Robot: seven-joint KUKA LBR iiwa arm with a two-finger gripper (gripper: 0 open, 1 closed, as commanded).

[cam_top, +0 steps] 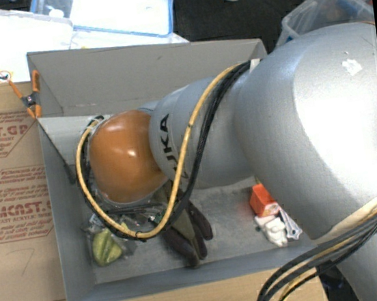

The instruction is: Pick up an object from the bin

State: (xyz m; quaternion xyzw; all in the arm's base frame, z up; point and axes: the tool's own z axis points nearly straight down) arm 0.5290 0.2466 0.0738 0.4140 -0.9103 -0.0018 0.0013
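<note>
The dark body of my gripper (129, 215) pokes out from under the wrist, low over the bin's front left part. Just below and left of it lies an olive-green, lumpy soft thing (105, 247) on the bin floor near the front left corner. To the right of the gripper rests a black, floppy, glove-like thing (190, 239) against the front wall. Whether the gripper touches either of them is hidden.
An orange and white small object (268, 214) lies on the bin floor at the front right, beside the arm. The arm and its orange wrist cover with looped cables span the middle of the bin and hide what lies underneath.
</note>
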